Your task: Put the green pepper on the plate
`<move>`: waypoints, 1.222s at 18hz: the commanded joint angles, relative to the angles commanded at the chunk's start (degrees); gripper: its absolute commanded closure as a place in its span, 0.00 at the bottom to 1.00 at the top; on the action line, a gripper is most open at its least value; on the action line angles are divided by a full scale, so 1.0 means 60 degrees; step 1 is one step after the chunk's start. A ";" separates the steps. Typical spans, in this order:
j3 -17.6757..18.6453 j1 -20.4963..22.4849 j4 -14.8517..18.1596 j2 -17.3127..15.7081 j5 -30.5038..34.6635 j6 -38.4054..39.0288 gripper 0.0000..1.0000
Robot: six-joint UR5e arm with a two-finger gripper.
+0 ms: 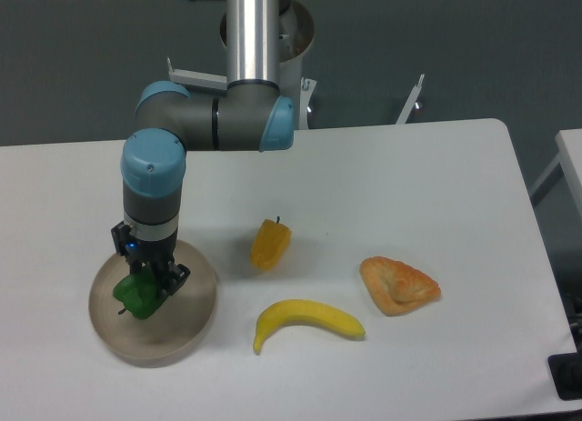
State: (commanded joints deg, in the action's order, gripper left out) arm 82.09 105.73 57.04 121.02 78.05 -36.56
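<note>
The green pepper [137,295] is the thing to be placed, though it is among the smallest items in view, so the scene is taken from the largest down. A white table [382,194] fills most of the picture, set against a dark grey backdrop. Over its left part the UR5e arm [218,124] is seen, with a silver column, grey links and light-blue joint caps, its last link pointing down at a slight tilt. Below that link, near the table's front left corner, the round beige-grey plate [189,321] is found, matte and low-rimmed. To the right of the plate a yellow banana [307,320] is laid, curved, and further right a golden-brown triangular pastry [398,285] is seen, well apart from the banana. Above the banana, between the plate and the pastry, a small orange-yellow pepper [270,243] is placed. The black gripper [145,283] is held over the left half of the plate, its fingers closed against the green pepper, which is gripped between them. The green pepper is positioned within the plate's outline; whether it is resting on the plate's surface or held just above it cannot be told from this angle.
</note>
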 joint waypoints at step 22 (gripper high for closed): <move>0.0469 0.0103 -0.0923 0.0205 -0.0366 -0.0264 0.58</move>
State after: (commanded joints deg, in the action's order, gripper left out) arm 84.90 106.35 51.50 122.26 75.85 -38.14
